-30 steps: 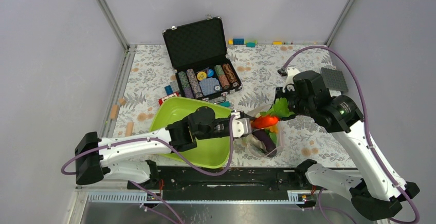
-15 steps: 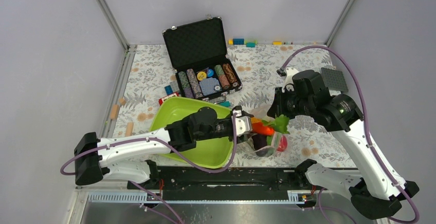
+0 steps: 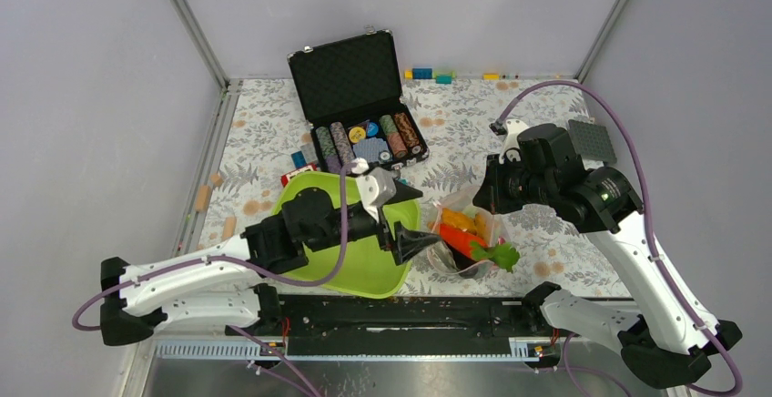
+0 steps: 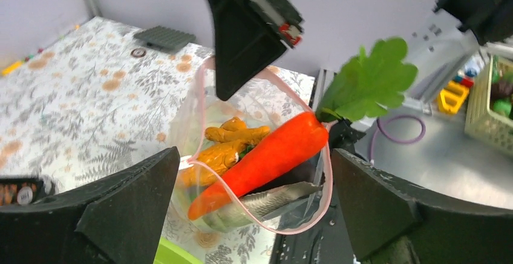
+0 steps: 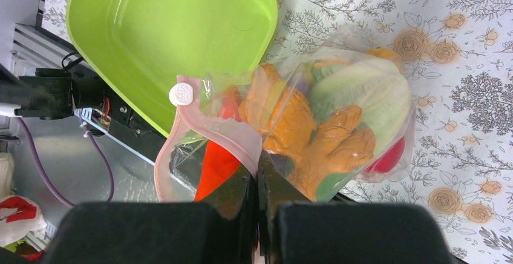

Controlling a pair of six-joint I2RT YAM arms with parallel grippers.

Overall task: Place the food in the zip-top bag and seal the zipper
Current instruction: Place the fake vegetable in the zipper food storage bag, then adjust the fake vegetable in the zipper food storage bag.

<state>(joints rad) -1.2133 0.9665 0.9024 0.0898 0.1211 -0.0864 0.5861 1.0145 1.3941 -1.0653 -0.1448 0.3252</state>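
The clear zip-top bag [image 3: 455, 226] hangs with its mouth open, and my right gripper [image 5: 258, 167] is shut on its pinkish zipper [image 5: 212, 137] edge. Inside lie an orange carrot [image 4: 266, 155], a grey fish [image 4: 266, 200], a knobbly orange fruit [image 5: 330, 146], green lettuce [image 5: 363, 88] and a red apple [image 5: 387, 158]. The carrot's green leaves [image 4: 369, 79] stick out past the bag's mouth. A white slider [image 5: 181, 94] sits on the zipper. My left gripper [image 3: 401, 218] is wide open and holds nothing, just left of the bag over the tray's right edge.
The lime-green tray [image 3: 360, 265] lies left of the bag under my left arm. An open black case of poker chips [image 3: 364, 142] stands behind it. Small blocks [image 3: 432, 74] line the back wall, and a grey plate [image 3: 592, 139] lies at the far right.
My left gripper opened, let go of the carrot and drew back left over the tray. The carrot dropped into the bag's mouth with its leaves now toward the near edge.
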